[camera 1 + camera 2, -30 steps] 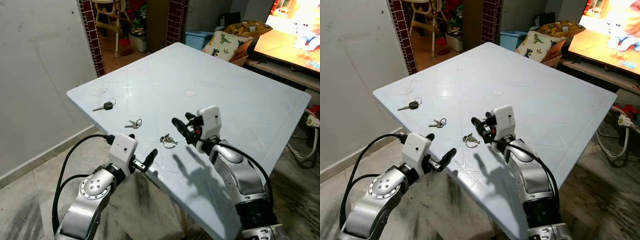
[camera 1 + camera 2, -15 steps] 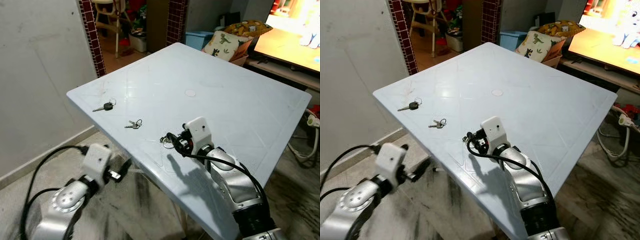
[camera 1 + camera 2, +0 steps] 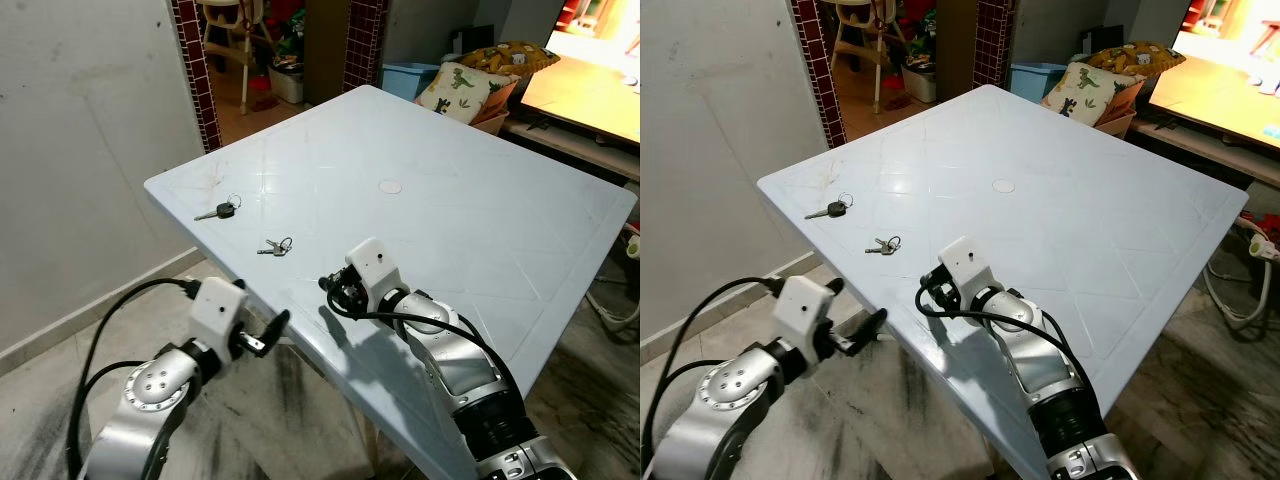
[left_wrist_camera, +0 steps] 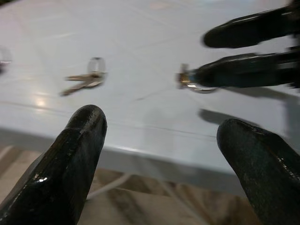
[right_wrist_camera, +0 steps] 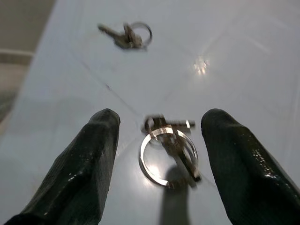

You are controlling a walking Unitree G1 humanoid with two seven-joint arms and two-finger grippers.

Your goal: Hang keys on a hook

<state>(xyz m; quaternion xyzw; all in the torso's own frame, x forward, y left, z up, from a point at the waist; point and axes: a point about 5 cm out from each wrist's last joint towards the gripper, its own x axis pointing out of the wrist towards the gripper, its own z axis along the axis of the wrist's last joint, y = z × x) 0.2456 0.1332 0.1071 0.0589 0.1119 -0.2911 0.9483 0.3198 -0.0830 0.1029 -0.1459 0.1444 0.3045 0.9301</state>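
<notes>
Now key ring [image 5: 169, 149] lies between right pincer [image 5: 159, 140] fingers.

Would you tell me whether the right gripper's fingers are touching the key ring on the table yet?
Apart. In the right wrist view the key ring lies flat on the table between the open right gripper's fingers, with bare table on either side.

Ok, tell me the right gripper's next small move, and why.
Probably close the right gripper. Its fingers are open on either side of the key ring, which lies flat on the table near its front edge, not yet gripped. The left gripper is held just off the table edge, out of the way.
</notes>
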